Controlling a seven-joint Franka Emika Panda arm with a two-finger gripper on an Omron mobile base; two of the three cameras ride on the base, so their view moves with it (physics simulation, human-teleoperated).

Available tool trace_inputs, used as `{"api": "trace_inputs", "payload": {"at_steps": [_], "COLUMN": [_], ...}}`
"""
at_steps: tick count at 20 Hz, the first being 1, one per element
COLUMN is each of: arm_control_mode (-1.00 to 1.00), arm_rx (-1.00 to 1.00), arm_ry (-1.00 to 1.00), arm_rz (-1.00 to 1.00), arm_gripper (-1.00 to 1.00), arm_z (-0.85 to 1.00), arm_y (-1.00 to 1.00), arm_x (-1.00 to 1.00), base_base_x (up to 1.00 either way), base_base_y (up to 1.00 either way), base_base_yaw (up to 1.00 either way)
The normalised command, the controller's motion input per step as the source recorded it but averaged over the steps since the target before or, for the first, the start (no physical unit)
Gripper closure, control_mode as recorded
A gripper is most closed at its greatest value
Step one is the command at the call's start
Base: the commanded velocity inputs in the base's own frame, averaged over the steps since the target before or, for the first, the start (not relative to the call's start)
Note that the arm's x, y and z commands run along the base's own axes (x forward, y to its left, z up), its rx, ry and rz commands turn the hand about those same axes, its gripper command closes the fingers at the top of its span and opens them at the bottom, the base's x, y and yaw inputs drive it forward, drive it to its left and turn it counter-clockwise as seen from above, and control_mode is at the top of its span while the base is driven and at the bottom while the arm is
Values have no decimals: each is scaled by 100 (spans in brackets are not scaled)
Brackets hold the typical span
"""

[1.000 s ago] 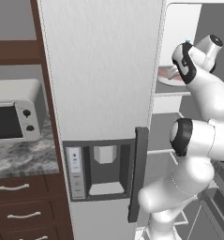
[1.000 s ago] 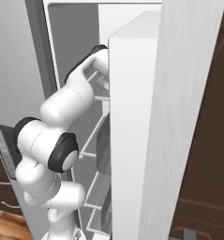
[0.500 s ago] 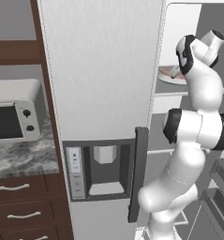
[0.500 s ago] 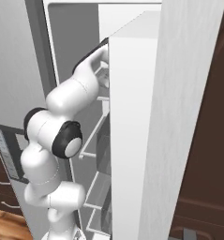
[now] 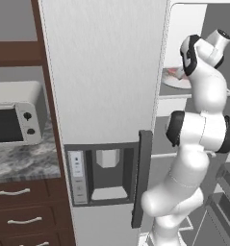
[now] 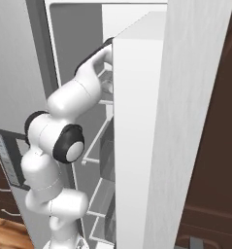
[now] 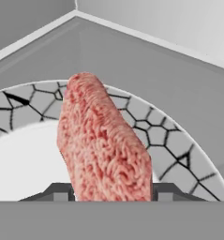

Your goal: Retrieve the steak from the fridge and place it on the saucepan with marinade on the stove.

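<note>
The gripper (image 7: 111, 194) is reaching into the fridge (image 5: 104, 72), its fingertips (image 7: 60, 192) flanking the steak (image 7: 101, 145) lying just ahead on a mosaic-rimmed plate (image 7: 169, 136). Whether they are actually clamping it, I cannot tell. Approaching the slab edge-on is likely meant to fit its narrow width between them.

Fridge (image 5: 107, 86) left door shut — no way in on that side. Right door (image 6: 151, 146) swung wide; the arm reaches in through the gap beside it. On the shelf (image 5: 184, 92), a plate (image 7: 174, 140) carries the steak (image 7: 104, 150), which stands between the fingertips (image 7: 61, 191). Grey back wall (image 7: 146, 61) lies beyond the plate — open shelf in between.
</note>
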Motion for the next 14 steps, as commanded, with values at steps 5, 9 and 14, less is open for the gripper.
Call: {"api": "trace_inputs", "payload": {"at_steps": [5, 9, 14], "arm_control_mode": [-100, -100, -100], "arm_rx": [-8, -6, 0], "arm_ry": [-31, -24, -1], "arm_rz": [0, 0, 0], "arm_gripper": [100, 100, 100], "arm_z": [-7, 2, 61], "arm_y": [30, 40, 35], "arm_x": [-47, -50, -24], "base_base_x": [0, 0, 0], "base_base_y": [0, 0, 0], "base_base_yaw": [0, 0, 0]}}
